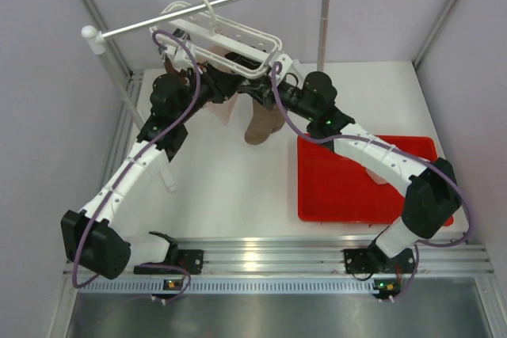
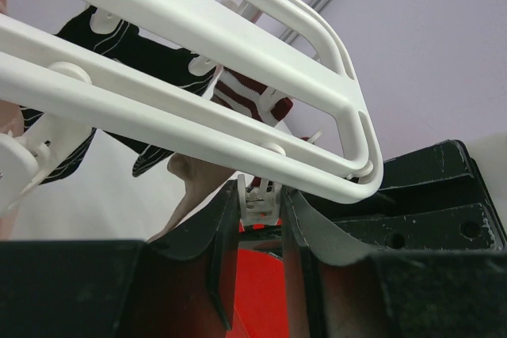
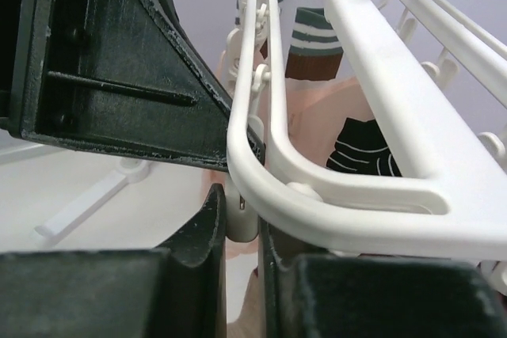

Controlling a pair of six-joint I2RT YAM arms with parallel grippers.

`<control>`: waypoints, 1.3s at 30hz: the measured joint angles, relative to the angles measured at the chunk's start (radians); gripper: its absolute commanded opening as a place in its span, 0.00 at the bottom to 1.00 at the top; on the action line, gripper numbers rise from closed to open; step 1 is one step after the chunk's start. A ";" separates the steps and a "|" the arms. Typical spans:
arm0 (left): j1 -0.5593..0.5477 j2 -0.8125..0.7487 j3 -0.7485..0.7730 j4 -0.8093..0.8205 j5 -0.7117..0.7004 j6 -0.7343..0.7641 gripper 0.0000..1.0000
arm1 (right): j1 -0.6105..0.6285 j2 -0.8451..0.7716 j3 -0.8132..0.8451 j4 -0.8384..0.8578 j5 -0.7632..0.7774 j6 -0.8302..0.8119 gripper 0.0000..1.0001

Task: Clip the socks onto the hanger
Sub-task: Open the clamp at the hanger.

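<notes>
The white hanger hangs by its hook from the rail, and both arms reach up under it. From it hang a taupe sock and a pale pink sock. In the left wrist view my left gripper is shut on a small white clip under the hanger's frame, next to dark white-striped cuffs and a taupe sock. My right gripper is shut on another white clip at the hanger's corner, beside the pink sock.
A long white rail on poles crosses the back. A red tray lies at the right under the right arm. The rail's left pole stands on the white table near the left arm. The two grippers sit very close together under the hanger.
</notes>
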 measured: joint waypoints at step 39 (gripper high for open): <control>0.031 0.003 -0.002 -0.012 -0.021 -0.095 0.00 | -0.002 0.004 -0.025 0.023 0.026 -0.005 0.33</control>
